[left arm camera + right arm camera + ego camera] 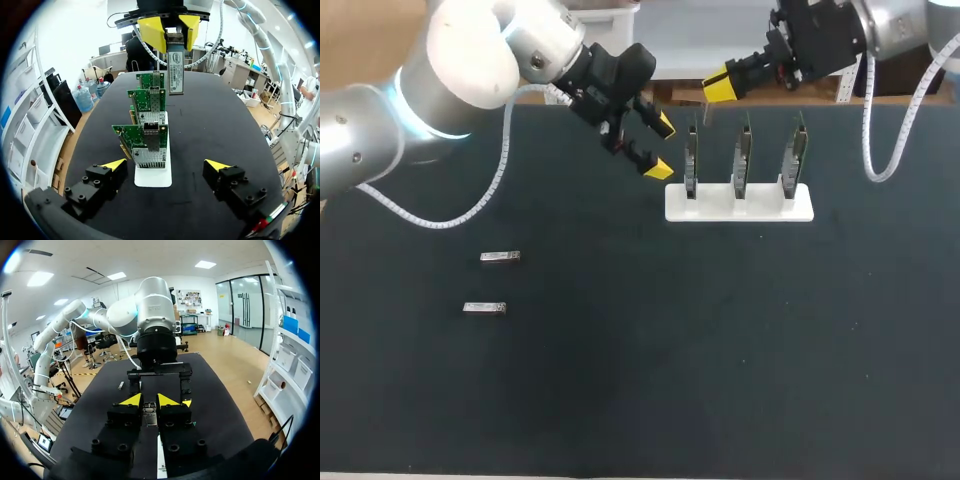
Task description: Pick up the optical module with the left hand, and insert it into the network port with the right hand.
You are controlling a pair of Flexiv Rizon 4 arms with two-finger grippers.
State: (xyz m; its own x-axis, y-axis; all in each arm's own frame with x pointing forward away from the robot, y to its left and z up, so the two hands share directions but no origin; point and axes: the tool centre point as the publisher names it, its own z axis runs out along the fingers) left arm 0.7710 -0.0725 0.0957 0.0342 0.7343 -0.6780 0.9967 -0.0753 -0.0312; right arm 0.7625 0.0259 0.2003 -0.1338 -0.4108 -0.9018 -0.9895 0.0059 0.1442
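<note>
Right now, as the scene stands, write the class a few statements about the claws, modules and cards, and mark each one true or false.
1. The right claw holds a module. True.
2. The left claw holds a module too. False: it is open and empty.
3. Three cards stand upright in the white holder. True.
4. Only one spare lies flat. False: two spare modules lie on the table.

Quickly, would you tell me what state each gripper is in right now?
The left gripper is open, holding nothing.
The right gripper is shut on the optical module.
</note>
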